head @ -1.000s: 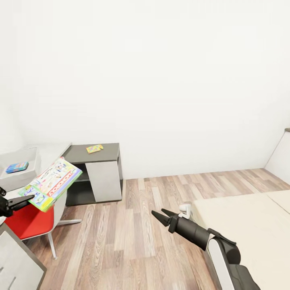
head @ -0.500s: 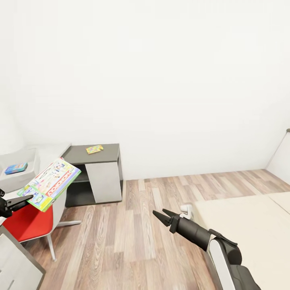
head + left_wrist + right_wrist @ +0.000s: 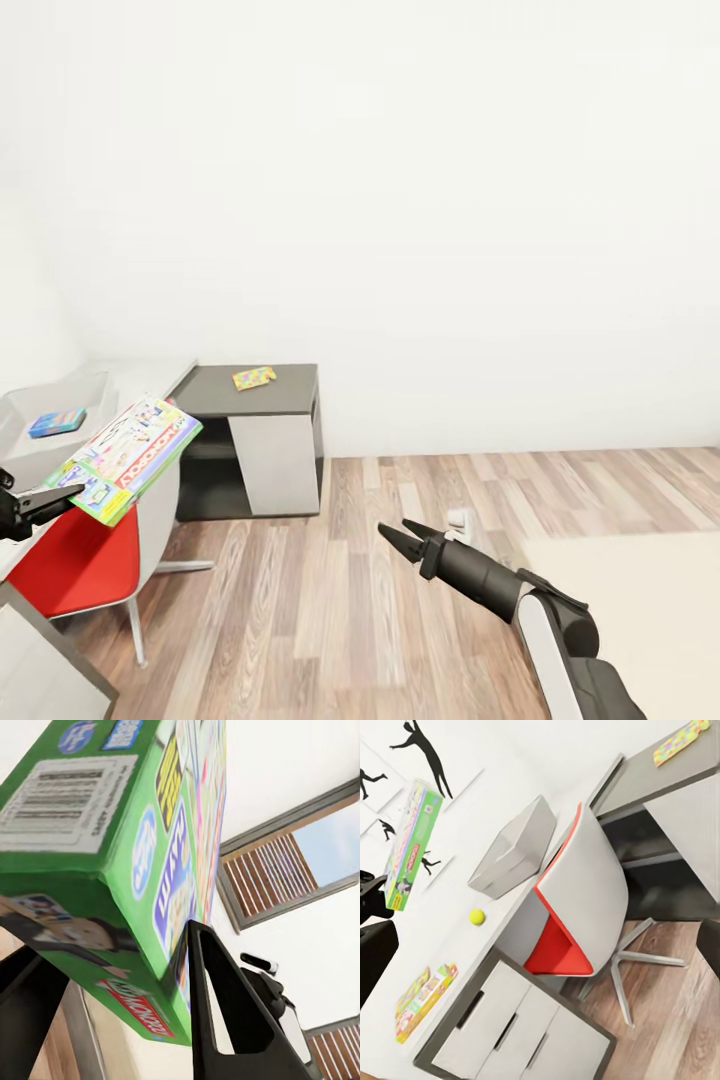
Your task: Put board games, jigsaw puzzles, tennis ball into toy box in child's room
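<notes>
Right gripper [image 3: 400, 534] hangs over the wood floor [image 3: 330, 600] holding nothing, fingers apart; corner of the bed [image 3: 640, 600] just beside its arm. Left gripper [image 3: 45, 497] is clamped on the Monopoly board game [image 3: 125, 456] by the box's near edge, fingers on either face of it, box tilted up and away from the gripper above the red chair [image 3: 75, 565]. Beyond the held box sits the toy box [image 3: 40, 445] on the light part of the table [image 3: 150, 375], a small blue item [image 3: 56, 422] inside it. Right wrist view: tennis ball [image 3: 476, 916] on the tabletop just beside the toy box, another board game [image 3: 426, 1001] with a jigsaw puzzle [image 3: 411, 991] beside it, well apart from the ball. Farthest out, a second jigsaw puzzle [image 3: 254, 378] lies on the table's dark part by the wall [image 3: 400, 200].
</notes>
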`<state>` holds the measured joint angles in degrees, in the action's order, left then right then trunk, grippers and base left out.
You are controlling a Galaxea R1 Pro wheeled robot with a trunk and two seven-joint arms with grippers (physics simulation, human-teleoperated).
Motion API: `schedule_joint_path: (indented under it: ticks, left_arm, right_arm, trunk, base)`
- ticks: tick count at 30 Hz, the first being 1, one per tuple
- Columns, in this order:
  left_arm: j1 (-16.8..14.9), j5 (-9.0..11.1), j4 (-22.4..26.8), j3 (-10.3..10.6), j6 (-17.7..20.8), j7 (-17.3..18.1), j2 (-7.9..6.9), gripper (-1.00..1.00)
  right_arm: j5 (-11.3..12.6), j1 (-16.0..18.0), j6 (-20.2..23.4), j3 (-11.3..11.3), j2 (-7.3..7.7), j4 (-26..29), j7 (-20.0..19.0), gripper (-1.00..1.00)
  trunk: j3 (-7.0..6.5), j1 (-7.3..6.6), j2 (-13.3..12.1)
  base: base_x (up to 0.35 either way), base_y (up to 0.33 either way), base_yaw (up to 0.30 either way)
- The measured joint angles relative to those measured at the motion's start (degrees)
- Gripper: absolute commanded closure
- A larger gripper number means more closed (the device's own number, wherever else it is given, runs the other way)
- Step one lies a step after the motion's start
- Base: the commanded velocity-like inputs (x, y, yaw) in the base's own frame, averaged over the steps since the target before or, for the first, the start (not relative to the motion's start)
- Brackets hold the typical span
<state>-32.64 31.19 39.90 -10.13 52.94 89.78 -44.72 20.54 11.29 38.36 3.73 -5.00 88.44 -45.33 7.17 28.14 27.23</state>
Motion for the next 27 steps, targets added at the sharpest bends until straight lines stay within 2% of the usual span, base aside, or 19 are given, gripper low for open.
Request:
schedule_joint_path:
  ticks: [8, 20, 27]
  left_arm:
    - [0.0, 0.0, 0.0, 0.0, -0.1, 0.0, 0.09, 1.00]
    - [0.0, -0.1, -0.1, 0.0, -0.1, 0.0, 0.09, 1.00]
    - [0.0, -0.2, -0.1, 0.0, -0.1, 0.0, 0.12, 1.00]
  right_arm:
    - [0.1, 0.0, 0.2, 0.1, 0.06, 0.0, 0.1, -1.00]
    - [-0.2, 0.0, 0.8, -0.2, -0.17, 0.0, 1.1, -1.00]
    - [0.0, 0.0, 0.8, -0.5, -0.33, 0.0, 4.0, -1.00]
  trunk:
    - [0.06, 0.00, 0.0]
    - [1.03, 0.00, 0.0]
    - [1.65, 0.01, 0.0]
  base:
    - [0.330, 0.000, 0.014]
    - [0.331, 0.007, 0.086]
    - [0.310, 0.133, 0.093]
